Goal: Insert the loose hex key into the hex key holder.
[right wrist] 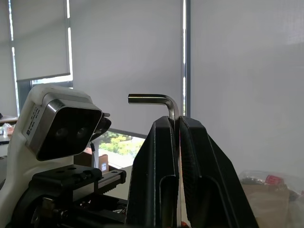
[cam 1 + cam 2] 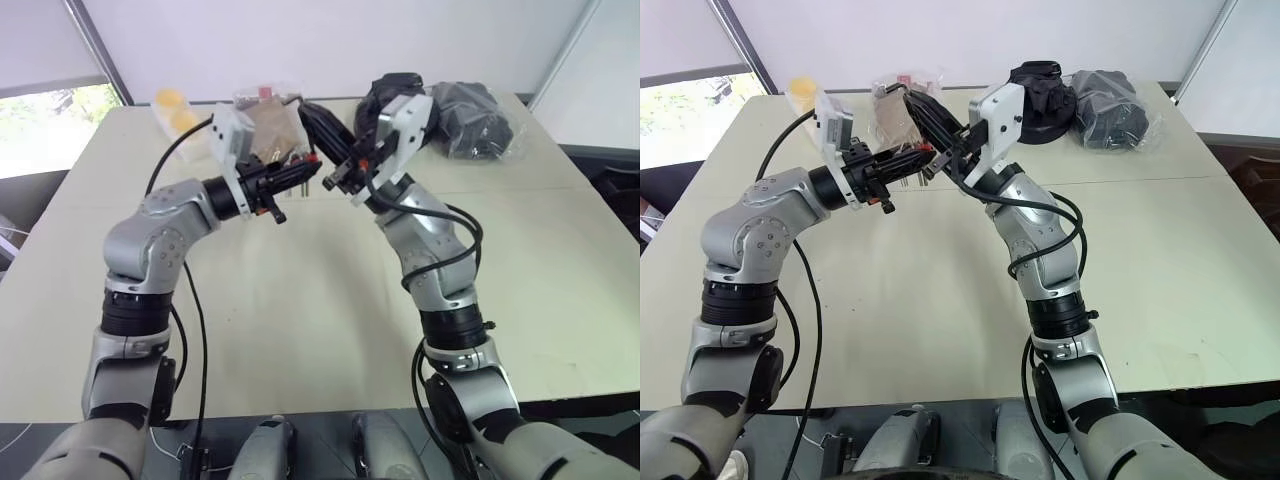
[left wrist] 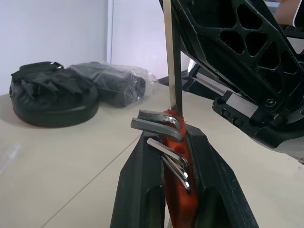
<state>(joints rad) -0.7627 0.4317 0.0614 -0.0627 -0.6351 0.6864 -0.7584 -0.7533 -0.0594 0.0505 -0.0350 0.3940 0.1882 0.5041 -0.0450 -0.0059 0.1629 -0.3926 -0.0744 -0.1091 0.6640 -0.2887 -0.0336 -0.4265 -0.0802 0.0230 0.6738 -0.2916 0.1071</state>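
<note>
Left wrist view, left claw [image 3: 176,156] clamped on hex key holder [image 3: 178,190], right wrist view, right claw [image 1: 176,124] pinching loose hex key [image 1: 152,99], bent end clear above.

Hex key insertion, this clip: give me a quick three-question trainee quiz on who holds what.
1. True or false: the hex key holder lies on the table.
2. Which gripper holds the loose hex key? A) left gripper B) right gripper
3. Fill in: the holder's plastic is ___ in colour.

Key: 1 false, it is clamped in the left gripper, above the table. 2 B. 3 orange-red.
</note>
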